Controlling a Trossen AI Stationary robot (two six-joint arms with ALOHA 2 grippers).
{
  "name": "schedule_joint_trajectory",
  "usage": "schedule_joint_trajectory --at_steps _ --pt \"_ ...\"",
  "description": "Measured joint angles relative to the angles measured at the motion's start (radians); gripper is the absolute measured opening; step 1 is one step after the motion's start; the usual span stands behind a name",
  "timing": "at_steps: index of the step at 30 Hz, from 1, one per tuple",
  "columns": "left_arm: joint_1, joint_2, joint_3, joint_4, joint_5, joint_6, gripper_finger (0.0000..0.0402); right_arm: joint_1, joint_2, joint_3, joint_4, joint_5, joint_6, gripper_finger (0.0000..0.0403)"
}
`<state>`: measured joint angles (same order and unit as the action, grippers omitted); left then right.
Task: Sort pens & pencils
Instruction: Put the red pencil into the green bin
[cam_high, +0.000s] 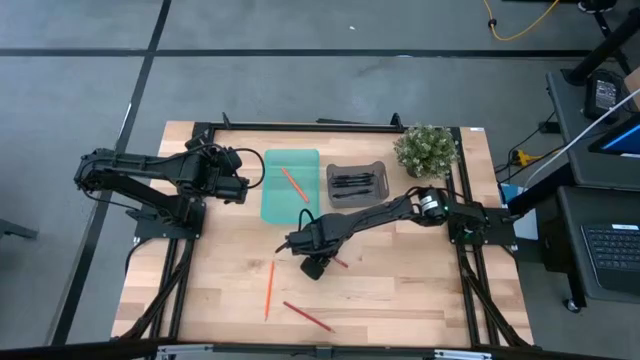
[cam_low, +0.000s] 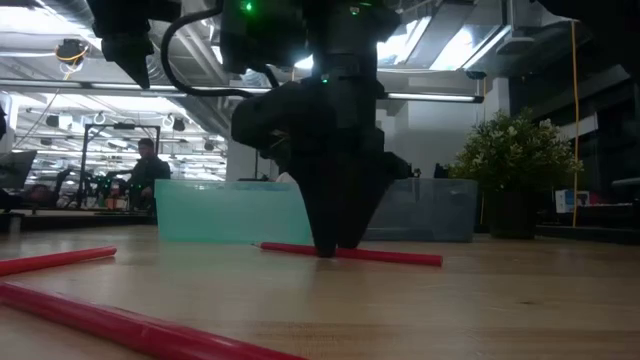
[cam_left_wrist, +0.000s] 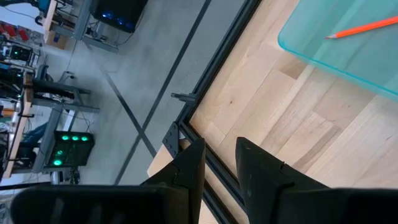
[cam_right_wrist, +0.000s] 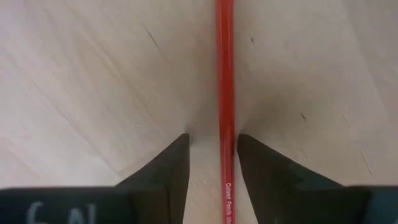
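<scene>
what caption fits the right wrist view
Right gripper open, fingers straddling a red pencil lying on the wooden table.

Robotics lab: framed workbench (cam_high: 230, 300), equipment racks.

The right pincer (cam_high: 316, 262) hides most of a red pencil (cam_high: 341, 263) in the high view.

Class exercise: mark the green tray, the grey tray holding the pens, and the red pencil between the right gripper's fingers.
green tray (cam_high: 285, 205), high view, bare floor near its front edge.
grey tray (cam_high: 378, 168), high view, its right rim.
red pencil (cam_right_wrist: 224, 74), right wrist view, mid-shaft on the table.
</scene>
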<state>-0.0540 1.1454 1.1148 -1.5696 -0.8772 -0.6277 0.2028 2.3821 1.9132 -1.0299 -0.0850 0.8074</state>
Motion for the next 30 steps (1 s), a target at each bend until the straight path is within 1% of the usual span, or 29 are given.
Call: schedule_joint_trajectory --at_steps 2,4,12,14,18,21,30 --pt "0.000 0.000 0.000 0.000 0.000 0.000 0.0085 -0.001 0.001 -0.003 0.002 -0.009 0.001 0.0134" --pt "0.000 0.000 0.000 0.000 0.000 0.000 0.0085 -0.001 0.002 -0.003 0.001 -0.010 0.001 0.0119" --pt "0.000 0.000 0.000 0.000 0.000 0.000 0.0085 -0.009 0.005 -0.004 -0.001 -0.038 -0.021 0.0017" --pt "0.000 0.000 0.000 0.000 0.000 0.000 0.0085 -0.008 0.005 -0.004 0.008 -0.047 -0.027 0.0012" --pt "0.000 0.000 0.000 0.000 0.000 0.000 0.0085 -0.013 0.006 -0.004 -0.002 -0.056 -0.016 0.0021" --pt "0.000 0.000 0.000 0.000 0.000 0.000 0.0085 -0.012 0.006 0.004 -0.016 -0.051 -0.020 0.0011" --pt "0.000 0.000 0.000 0.000 0.000 0.001 0.0085 -0.008 0.020 0.125 -0.103 -0.033 -0.026 0.0002"
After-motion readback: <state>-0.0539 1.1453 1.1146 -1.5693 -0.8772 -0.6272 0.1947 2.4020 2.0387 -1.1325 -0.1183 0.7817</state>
